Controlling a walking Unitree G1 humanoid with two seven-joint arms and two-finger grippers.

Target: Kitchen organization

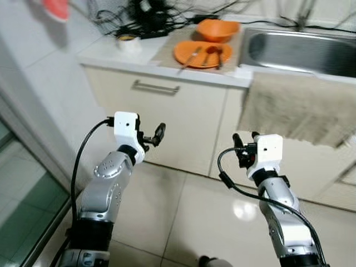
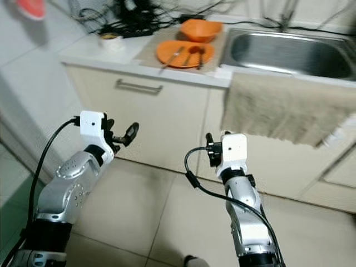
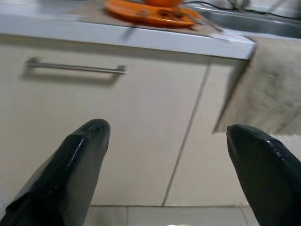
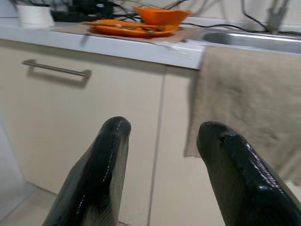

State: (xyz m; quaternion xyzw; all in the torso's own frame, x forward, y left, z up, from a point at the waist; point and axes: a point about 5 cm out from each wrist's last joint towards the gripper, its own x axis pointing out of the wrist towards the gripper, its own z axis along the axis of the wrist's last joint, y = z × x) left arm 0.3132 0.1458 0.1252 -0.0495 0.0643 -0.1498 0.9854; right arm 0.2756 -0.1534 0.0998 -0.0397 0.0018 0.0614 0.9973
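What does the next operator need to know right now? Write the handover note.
Left gripper: open, holding nothing, raised in front of the cabinet drawer.
Right gripper: open, holding nothing, facing the cabinet below the counter.
Things: orange plate with utensils and orange bowl on the counter left of the sink; beige towel hangs over the counter edge.
Done: nothing visibly handled.
Left: approach the counter and sort the dishes.
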